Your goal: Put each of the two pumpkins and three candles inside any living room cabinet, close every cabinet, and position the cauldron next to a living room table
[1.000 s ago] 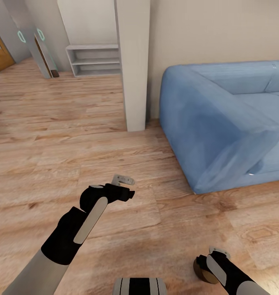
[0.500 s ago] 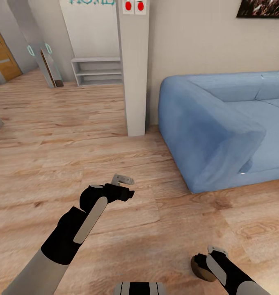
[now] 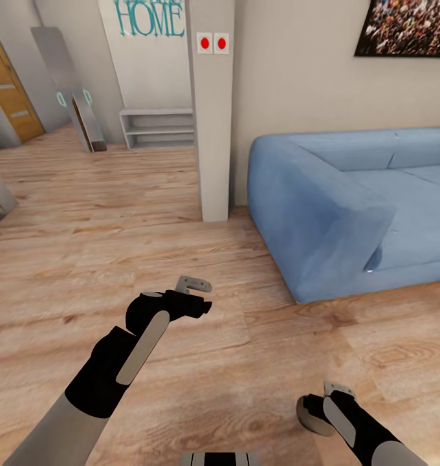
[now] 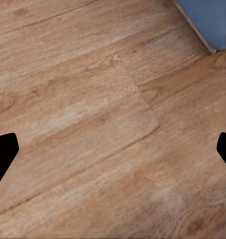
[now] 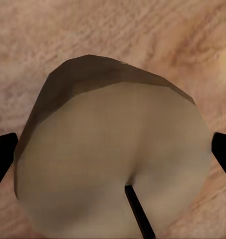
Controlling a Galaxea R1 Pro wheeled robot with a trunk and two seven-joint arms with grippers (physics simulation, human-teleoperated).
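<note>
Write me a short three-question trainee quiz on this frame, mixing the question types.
1. True or false: the right gripper holds a stubby beige candle with a dark wick.
2. Multiple choice: what stands directly left of the blue upholstered sofa in the head view? A) a black cauldron B) a pale square pillar with two red buttons C) a glass table
3. Fill in: the left gripper hangs open and empty over the light wood plank ____.

Key: 1 true; 2 B; 3 floor.
</note>
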